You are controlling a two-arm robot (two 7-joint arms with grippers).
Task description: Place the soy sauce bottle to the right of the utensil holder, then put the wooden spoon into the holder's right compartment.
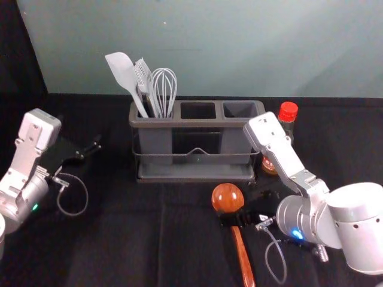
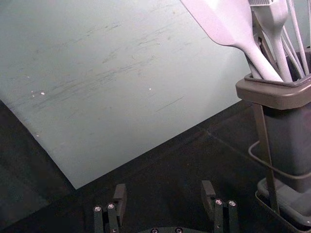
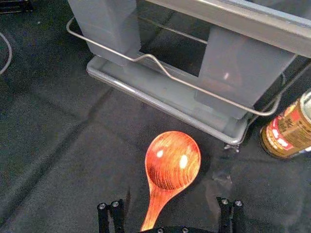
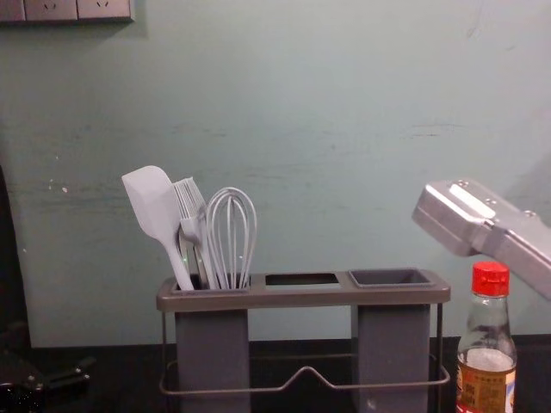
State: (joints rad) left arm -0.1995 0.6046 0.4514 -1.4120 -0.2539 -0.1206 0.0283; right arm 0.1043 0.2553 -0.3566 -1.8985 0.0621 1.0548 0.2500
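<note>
R claw (image 1: pixel 244 207) @ spoon (image 1: pixel 242 257): axis fwd, bowl (image 1: pixel 227 196) foremost; L claw (image 1: pixel 82 136) left.

Head cam: high, forward-down, utensil holder (image 1: pixel 197 123) at 12 o'clock. Chest: low, level, facing wall (image 4: pixel 344 129). Left wrist: close, toward wall and holder's side. Right wrist: close, angled down, shares wooden spoon (image 3: pixel 172 160) with head.

In the head view, the left arm (image 1: pixel 21 156) stands at the left edge, the left gripper (image 1: pixel 90 150) angled to the upper right, fingers apart. The right arm (image 1: pixel 288 160) reaches in from the lower right; the right gripper (image 1: pixel 242 207), lower centre-right, has spread fingers.
</note>
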